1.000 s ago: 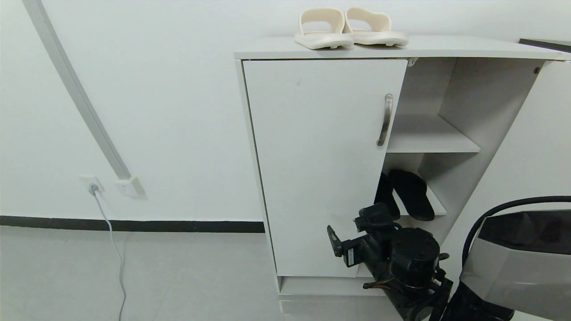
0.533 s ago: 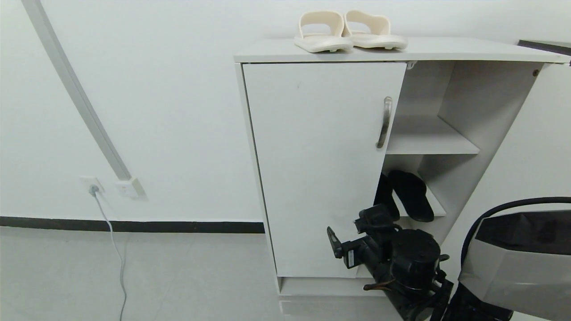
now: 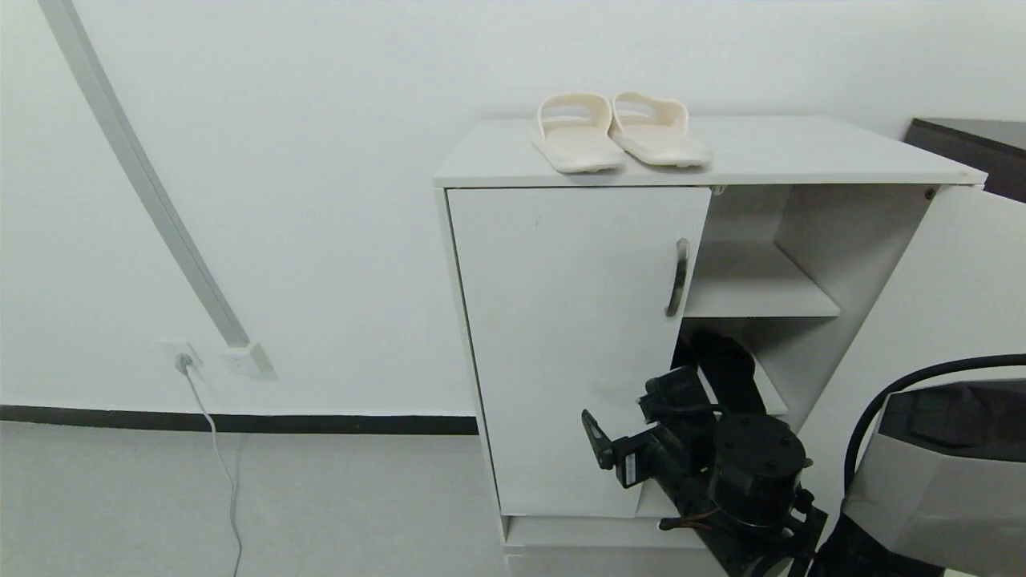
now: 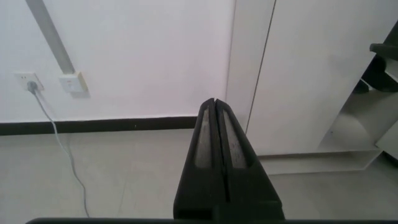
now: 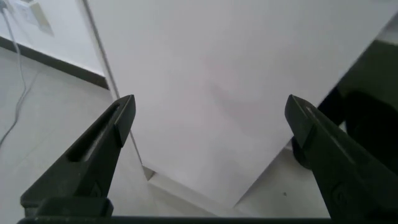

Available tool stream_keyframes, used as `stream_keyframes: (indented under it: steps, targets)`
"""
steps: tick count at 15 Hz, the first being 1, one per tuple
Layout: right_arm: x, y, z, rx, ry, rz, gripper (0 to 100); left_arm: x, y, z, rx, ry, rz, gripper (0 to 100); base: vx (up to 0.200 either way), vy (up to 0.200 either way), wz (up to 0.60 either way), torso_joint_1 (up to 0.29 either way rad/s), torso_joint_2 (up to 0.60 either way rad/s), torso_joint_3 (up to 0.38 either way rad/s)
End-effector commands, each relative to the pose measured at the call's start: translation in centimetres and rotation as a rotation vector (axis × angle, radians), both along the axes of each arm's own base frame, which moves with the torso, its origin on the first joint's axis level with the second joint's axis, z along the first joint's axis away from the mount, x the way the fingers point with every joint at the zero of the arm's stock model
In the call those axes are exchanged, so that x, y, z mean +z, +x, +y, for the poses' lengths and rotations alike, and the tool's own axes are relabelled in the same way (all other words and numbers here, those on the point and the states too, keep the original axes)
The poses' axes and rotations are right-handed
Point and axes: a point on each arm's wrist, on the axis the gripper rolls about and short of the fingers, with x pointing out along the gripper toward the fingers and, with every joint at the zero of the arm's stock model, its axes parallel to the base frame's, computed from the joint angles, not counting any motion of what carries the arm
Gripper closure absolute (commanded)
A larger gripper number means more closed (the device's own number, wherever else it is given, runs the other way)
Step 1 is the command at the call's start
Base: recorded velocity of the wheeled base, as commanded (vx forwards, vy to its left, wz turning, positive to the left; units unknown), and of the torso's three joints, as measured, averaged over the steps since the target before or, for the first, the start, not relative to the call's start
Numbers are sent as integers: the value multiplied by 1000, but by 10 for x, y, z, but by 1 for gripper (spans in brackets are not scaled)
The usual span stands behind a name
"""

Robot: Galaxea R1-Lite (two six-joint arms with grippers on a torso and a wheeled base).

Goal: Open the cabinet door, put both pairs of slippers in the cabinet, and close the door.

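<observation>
Beyond open right end effector: black slippers in cabinet, cream slippers well above on top; left end effector closed, empty

Counting up: two cream slippers at twelve o'clock, at least one black slipper at four o'clock, one cabinet with two doors, one handle and two shelves; at eight o'clock, two wall sockets, one cable
</observation>
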Motion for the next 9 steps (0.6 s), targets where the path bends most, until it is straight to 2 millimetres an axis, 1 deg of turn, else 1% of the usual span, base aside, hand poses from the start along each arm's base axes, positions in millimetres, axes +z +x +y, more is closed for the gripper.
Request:
stream_keyframes:
  steps: [1,4,6,9]
  targets:
    - [2,-1,1,4,4,-4,0,0,0,0,-1,0,2,100,0,0,0,119,-452,-344]
    - [2,-2,-1,1,4,-3,0,0,0,0,-1,0,2,100,0,0,0,129,-465,-338]
    - [0,-3,-2,6,-5,6,0,0,0,0,-1,0,2,100,0,0,0,161,-476,-327]
    - [1,-3,-1,4,0,2,0,0,0,0,-1,0,2,100,0,0,0,172,-479,-312]
